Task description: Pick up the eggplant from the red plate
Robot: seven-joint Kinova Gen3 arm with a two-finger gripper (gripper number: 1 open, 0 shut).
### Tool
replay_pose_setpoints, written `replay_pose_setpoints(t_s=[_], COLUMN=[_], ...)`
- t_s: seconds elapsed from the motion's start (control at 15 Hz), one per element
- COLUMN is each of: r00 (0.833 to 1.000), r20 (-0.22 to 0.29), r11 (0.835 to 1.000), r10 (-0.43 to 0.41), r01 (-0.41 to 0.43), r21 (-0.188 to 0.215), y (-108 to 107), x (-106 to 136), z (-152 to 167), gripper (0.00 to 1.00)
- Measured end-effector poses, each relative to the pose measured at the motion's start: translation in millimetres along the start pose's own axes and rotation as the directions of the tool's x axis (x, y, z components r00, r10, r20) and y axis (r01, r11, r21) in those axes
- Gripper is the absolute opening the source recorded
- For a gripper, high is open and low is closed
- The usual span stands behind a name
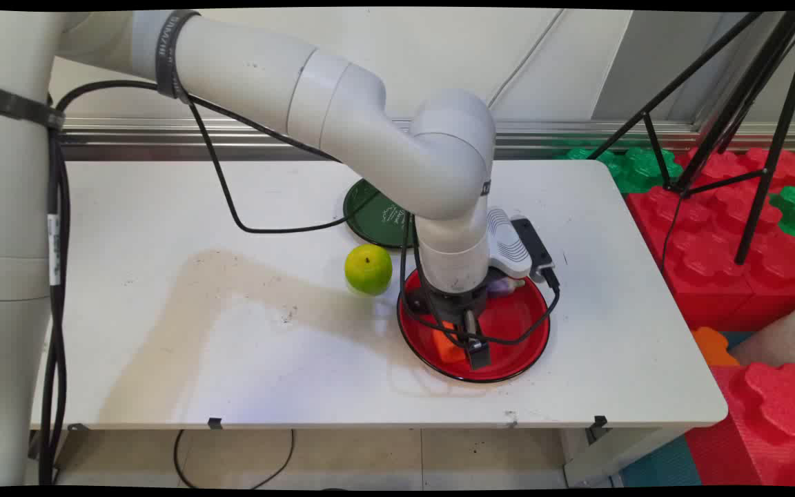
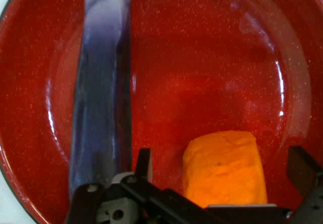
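My gripper [image 1: 461, 345] reaches down into a red plate [image 1: 528, 338] at the table's middle right. It is open, and its two fingers stand either side of an orange block [image 2: 224, 168] with a small gap on each side. In the main view the orange block [image 1: 447, 346] lies at the plate's near left. A long purple eggplant-like piece [image 2: 101, 108] lies in the same red plate [image 2: 212, 57], beside the block; in the main view both the purple piece's ends show, one on each side of the wrist.
A yellow-green round fruit [image 1: 368, 269] sits on the table just left of the red plate. A dark green plate [image 1: 373, 217] lies behind it, partly hidden by the arm. Red and green foam blocks [image 1: 722, 228] and a black tripod [image 1: 749, 138] stand right of the table.
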Motion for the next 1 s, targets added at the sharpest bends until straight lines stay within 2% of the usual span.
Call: replay_pose_setpoints(t_s=[0.53, 0.8, 1.0], r00=[0.997, 0.991, 0.981], r20=[-0.063, -0.123, -0.186], r11=[0.999, 0.998, 0.997], r10=[0.04, 0.047, 0.045], r01=[-0.039, -0.041, -0.033], r21=[0.022, 0.047, 0.066], y=[1.8, -0.6, -5.8], x=[-10.3, -24.6, -36.1], z=[-23.6, -53.1, -84.6], gripper=[1.0, 1.0, 1.0])
